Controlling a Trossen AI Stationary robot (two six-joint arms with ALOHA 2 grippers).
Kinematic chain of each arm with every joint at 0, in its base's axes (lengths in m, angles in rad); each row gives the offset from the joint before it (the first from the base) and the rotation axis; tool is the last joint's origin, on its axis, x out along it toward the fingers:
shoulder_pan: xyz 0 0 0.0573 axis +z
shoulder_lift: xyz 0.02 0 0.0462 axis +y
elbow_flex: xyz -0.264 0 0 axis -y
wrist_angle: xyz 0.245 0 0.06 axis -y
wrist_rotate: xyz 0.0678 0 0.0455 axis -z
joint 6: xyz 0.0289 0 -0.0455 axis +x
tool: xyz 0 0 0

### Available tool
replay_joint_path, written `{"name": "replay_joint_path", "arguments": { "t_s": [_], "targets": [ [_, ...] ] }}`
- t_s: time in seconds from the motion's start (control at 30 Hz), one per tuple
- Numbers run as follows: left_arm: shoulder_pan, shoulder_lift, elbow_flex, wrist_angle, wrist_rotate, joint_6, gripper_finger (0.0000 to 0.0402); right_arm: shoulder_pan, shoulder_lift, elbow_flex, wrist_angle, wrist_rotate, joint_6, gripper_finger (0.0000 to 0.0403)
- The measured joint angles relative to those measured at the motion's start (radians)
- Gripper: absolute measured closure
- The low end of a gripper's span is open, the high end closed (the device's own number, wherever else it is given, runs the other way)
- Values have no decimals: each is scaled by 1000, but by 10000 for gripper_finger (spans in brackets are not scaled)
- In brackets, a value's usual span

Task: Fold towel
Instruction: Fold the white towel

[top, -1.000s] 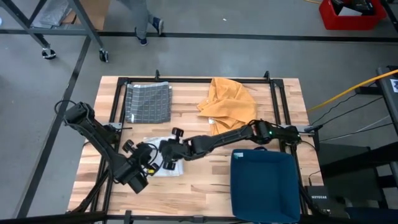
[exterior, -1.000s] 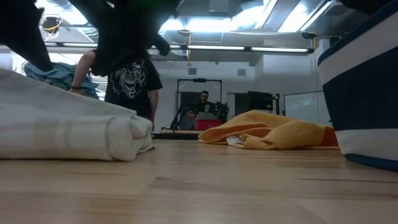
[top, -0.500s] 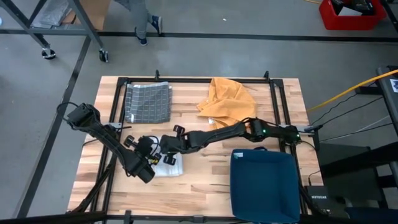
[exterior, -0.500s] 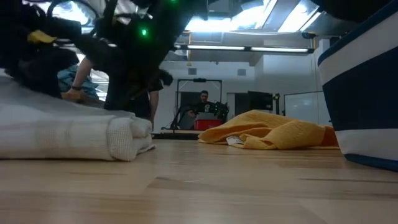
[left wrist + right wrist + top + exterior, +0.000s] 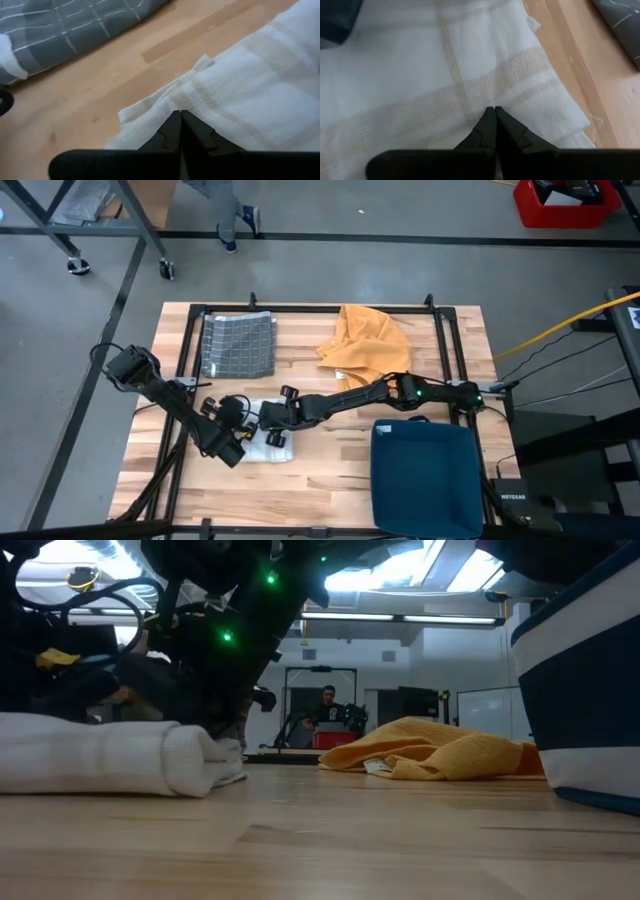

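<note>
A folded white towel [image 5: 262, 442] lay at the lower left of centre in the high view. The left gripper [image 5: 238, 442] and right gripper [image 5: 268, 422] both pressed on it, each with its fingers [image 5: 179, 131] closed together, pinching nothing. A grey checked cloth [image 5: 239, 344] and an orange cloth [image 5: 368, 340] lay farther up.

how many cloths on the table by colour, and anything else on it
white towel: 1
grey checked cloth: 1
orange cloth: 1
blue bin: 1
total: 4
</note>
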Motion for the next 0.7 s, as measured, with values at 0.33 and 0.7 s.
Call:
{"name": "replay_joint_path", "arguments": {
  "t_s": [0.33,0.7],
  "targets": [
    [-8,-11,86,-145,-64,24,401,3,0,25,9,-1,-3,393],
    [-43,-126,256,-503,-100,45,401,8,-34,166,-52,69,-96,392]
  ]
}}
